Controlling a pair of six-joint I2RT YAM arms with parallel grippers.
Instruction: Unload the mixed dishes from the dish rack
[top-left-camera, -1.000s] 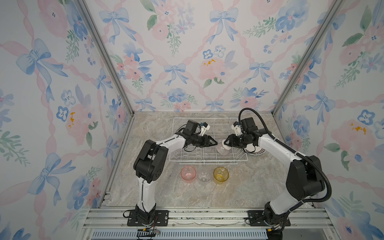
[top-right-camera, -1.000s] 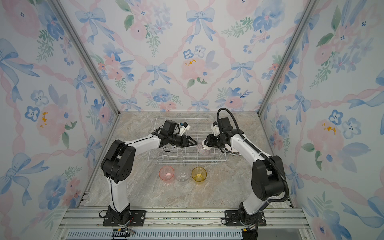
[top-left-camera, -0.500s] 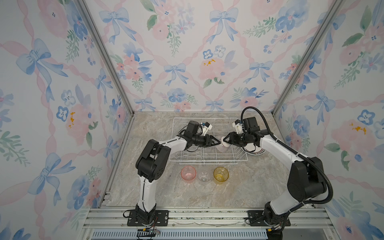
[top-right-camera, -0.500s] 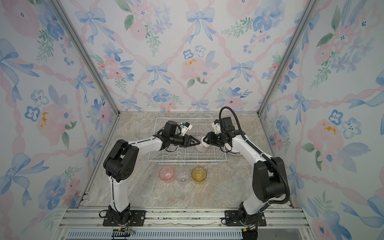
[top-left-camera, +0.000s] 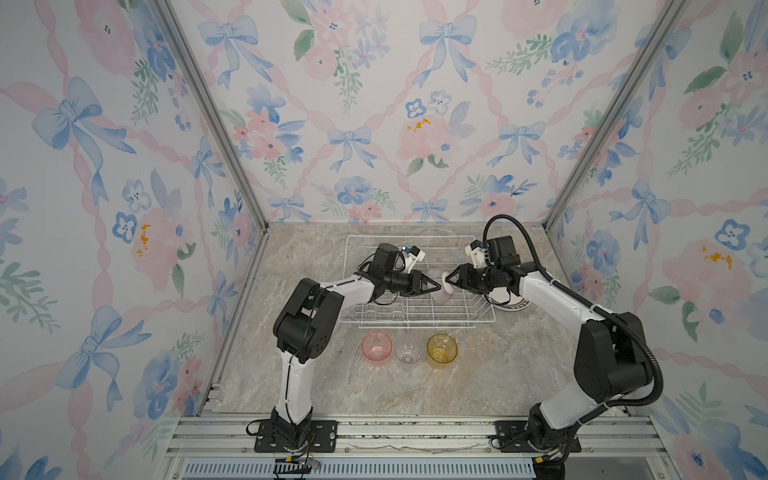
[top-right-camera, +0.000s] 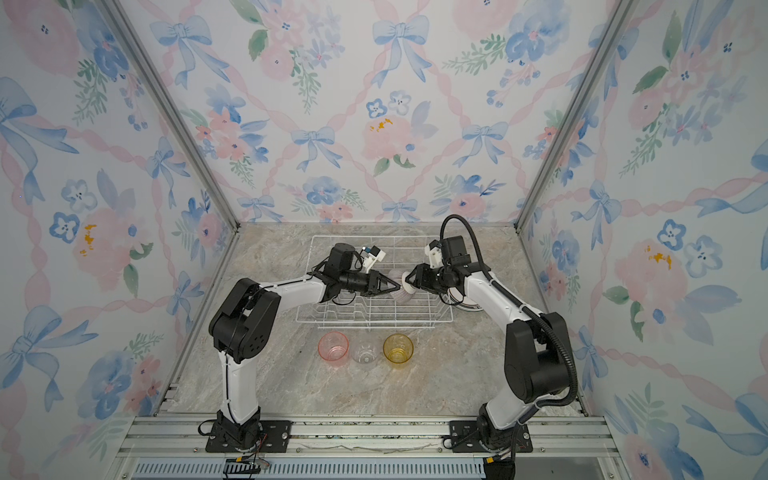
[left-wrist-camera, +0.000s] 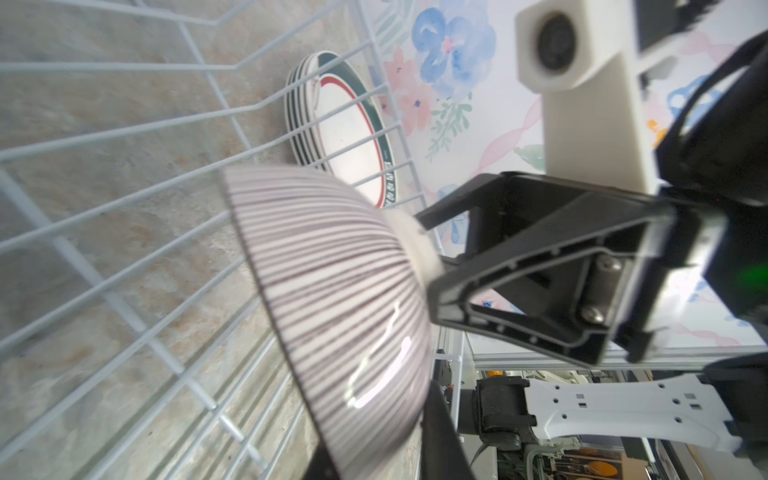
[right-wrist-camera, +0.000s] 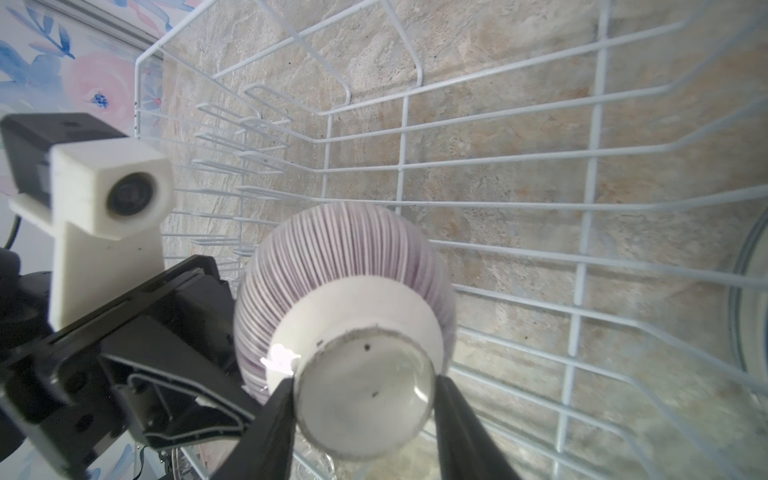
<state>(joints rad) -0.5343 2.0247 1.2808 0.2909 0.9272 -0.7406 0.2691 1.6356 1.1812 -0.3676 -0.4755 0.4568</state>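
The purple-striped bowl (top-left-camera: 439, 291) (top-right-camera: 400, 291) hangs on its side over the white wire dish rack (top-left-camera: 419, 325) (top-right-camera: 374, 322), held from both sides. My right gripper (right-wrist-camera: 363, 382) (top-left-camera: 451, 280) is shut on the bowl's (right-wrist-camera: 345, 266) white foot. My left gripper (left-wrist-camera: 382, 457) (top-left-camera: 434, 286) is shut on the rim of the bowl (left-wrist-camera: 332, 291). Patterned-rim plates (top-left-camera: 509, 305) (left-wrist-camera: 345, 137) are stacked on the table just right of the rack. The pink (top-left-camera: 377, 349), clear (top-left-camera: 408, 352) and yellow (top-left-camera: 442, 351) tumblers stand in a row in front of the rack.
Rows of upright prongs (right-wrist-camera: 232, 137) fill the rack's left part. Flowered walls close in the marble table on three sides. An aluminium rail (top-left-camera: 415, 432) with both arm bases runs along the front edge.
The left gripper has reached right to the bowl and shut on its rim. The right gripper has turned the bowl a little.
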